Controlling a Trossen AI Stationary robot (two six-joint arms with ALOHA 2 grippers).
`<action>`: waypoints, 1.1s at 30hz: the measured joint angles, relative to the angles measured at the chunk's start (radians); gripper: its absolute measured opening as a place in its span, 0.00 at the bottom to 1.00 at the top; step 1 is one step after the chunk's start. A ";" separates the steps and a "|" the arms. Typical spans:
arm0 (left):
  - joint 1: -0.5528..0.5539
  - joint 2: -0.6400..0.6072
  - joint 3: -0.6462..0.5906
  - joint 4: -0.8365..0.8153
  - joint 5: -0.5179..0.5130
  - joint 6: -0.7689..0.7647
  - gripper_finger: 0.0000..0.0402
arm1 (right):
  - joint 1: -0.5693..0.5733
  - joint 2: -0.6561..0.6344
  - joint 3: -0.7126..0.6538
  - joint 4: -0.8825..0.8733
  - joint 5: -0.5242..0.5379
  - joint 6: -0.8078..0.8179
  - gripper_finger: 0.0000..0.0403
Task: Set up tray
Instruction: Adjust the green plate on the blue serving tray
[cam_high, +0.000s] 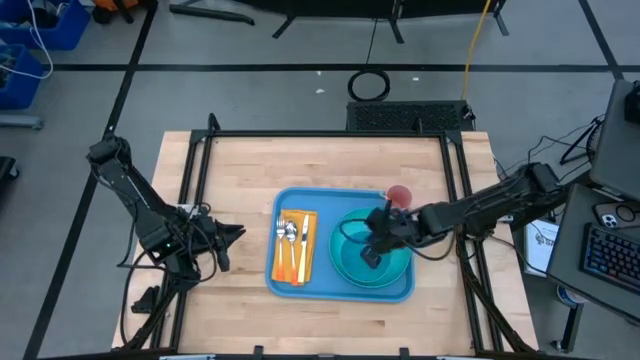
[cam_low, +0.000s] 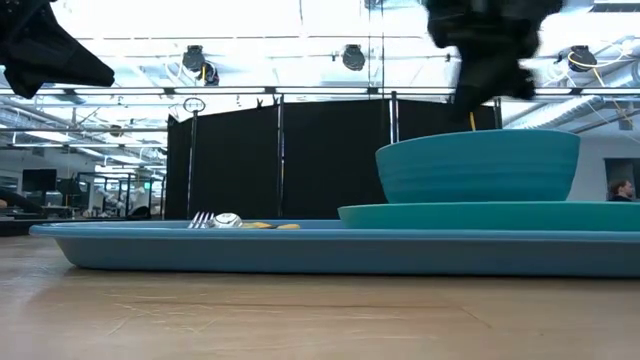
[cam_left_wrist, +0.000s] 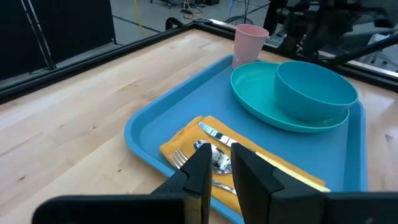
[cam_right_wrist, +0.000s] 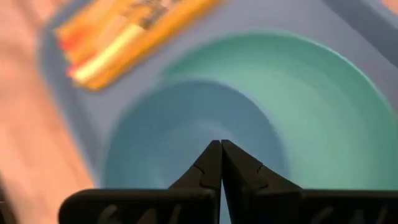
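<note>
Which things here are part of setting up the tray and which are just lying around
Part of the job:
tray
plate
bowl
napkin
fork
spoon
knife
pink cup

Lying about:
cable coil on the floor
keyboard beside the table

Both arms (cam_high: 140, 205) black, jointed, with loose black cabling; gripper fingers (cam_left_wrist: 199, 177) matte black, apparently wedge-tipped.

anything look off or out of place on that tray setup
One thing stands out: the pink cup stands on the tray's far corner, right at its rim. The bowl sits off-centre on the plate. Nothing looks spilled or damaged.
</note>
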 joint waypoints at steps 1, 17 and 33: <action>0.000 0.000 0.000 0.000 0.000 0.000 0.16 | 0.014 -0.010 0.000 -0.053 0.025 0.047 0.00; 0.000 0.000 0.000 0.010 0.000 0.001 0.16 | 0.054 0.101 -0.012 -0.622 -0.091 0.467 0.00; 0.000 0.000 0.000 0.043 -0.001 0.041 0.16 | 0.054 0.101 -0.193 -0.369 -0.174 0.460 0.00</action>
